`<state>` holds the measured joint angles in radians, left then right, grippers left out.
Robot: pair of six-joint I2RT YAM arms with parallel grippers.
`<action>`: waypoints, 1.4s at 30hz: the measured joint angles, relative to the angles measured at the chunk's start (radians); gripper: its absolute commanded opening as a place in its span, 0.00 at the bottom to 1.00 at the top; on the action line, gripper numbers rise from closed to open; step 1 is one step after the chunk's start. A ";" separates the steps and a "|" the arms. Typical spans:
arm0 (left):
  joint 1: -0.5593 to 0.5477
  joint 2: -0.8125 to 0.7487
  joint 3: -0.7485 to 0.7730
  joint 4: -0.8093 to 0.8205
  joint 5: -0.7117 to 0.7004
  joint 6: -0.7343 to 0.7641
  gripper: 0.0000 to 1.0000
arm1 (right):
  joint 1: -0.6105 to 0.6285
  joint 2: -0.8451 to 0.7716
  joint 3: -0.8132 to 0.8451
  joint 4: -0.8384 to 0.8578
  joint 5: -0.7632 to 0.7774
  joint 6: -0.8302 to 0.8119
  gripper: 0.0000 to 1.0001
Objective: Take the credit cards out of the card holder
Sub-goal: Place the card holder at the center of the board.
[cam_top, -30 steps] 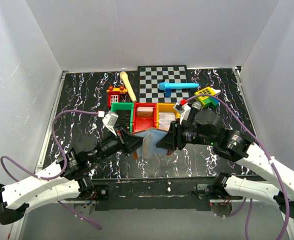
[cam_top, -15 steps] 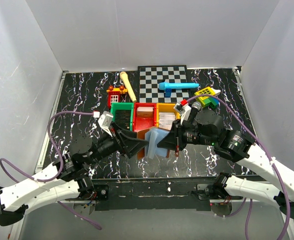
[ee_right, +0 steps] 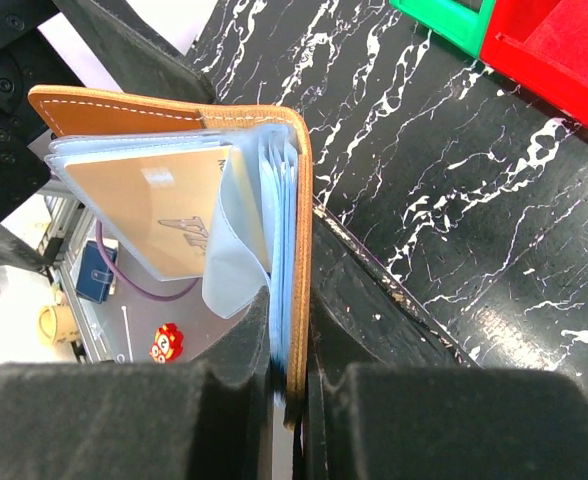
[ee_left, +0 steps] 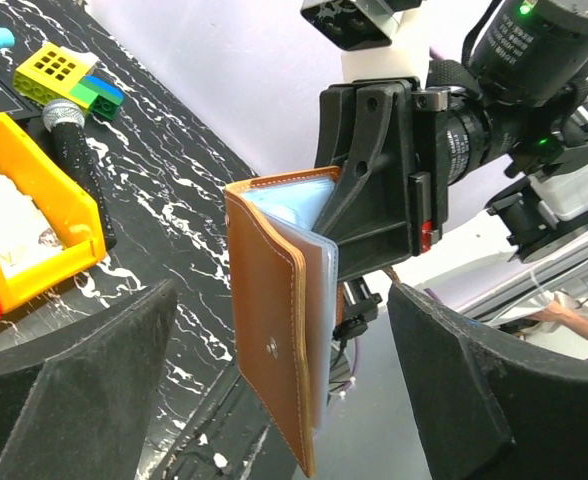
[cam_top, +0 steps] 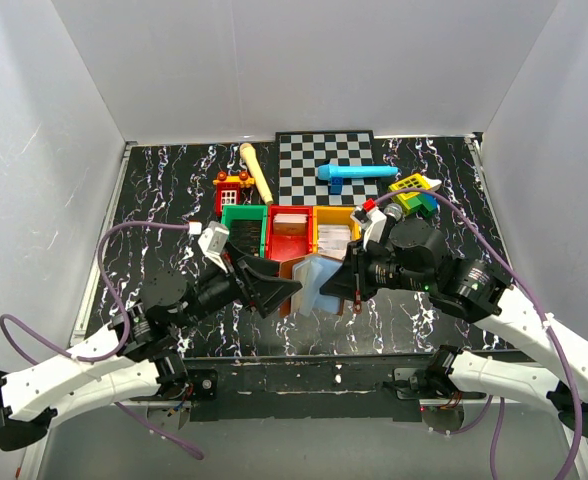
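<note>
Just in front of the red bin [cam_top: 289, 232], above the tabletop [cam_top: 174, 200], holding the card holder [cam_top: 312, 284] up in the air between both arms, half open, brown cover toward the left arm, pale blue pockets fanning out. Handing it over right now. Having let go with the left gripper [cam_top: 274, 288]: clamping the brown cover a second ago, now closing its wide-open jaws again, standing clear on either side in the left wrist view, touching nothing. Taking over with the right gripper [cam_top: 344, 284]: half open a second ago, now closing its jaws tight on the holder's edge, seemingly at the fold going by the right wrist view, exact bite hard to make out. Keeping the holder about where it was, opened about as wide as before. Not pulling any cards yet: keeping a tan card [ee_right: 164, 215] in a pale pocket, probably more tucked behind. Closing the left jaws to grip again while pinning the holder steady with the right; likely starting extraction next, removing nothing so far.
</note>
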<state>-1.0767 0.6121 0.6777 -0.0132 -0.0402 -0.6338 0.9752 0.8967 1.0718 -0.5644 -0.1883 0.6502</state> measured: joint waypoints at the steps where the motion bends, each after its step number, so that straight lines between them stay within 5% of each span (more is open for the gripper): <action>1: 0.000 0.009 0.000 0.005 0.000 0.005 0.74 | 0.000 0.000 0.001 -0.005 0.002 0.000 0.01; 5: 0.000 0.048 0.002 0.018 0.000 0.014 0.49 | 0.000 0.000 0.002 -0.016 0.003 0.000 0.01; 10: 0.000 0.095 0.039 -0.020 -0.002 0.018 0.00 | 0.000 0.000 0.002 -0.017 0.002 0.001 0.01; 12: 0.000 0.093 0.042 -0.035 -0.007 0.022 0.00 | 0.000 -0.003 0.002 -0.017 -0.001 0.001 0.01; 15: 0.000 0.075 0.042 -0.060 -0.028 0.023 0.00 | 0.001 -0.018 0.002 -0.019 -0.001 0.000 0.42; 19: -0.004 0.056 0.058 -0.171 -0.089 0.015 0.00 | 0.001 -0.047 0.016 -0.079 0.051 -0.016 0.56; 29: -0.003 0.167 0.087 -0.381 -0.188 -0.085 0.00 | 0.000 -0.169 0.086 -0.177 0.110 -0.062 0.43; 34: -0.003 0.173 -0.073 -0.209 -0.153 -0.138 0.00 | 0.018 -0.134 -0.088 0.017 0.043 -0.006 0.29; 42: -0.003 0.209 -0.378 0.069 -0.125 -0.180 0.00 | 0.026 0.037 -0.405 0.257 0.006 0.069 0.21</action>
<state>-1.0801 0.8211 0.3000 0.0555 -0.1654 -0.8139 1.0016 0.9337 0.6666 -0.3077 -0.1818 0.7193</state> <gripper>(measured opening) 0.043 0.231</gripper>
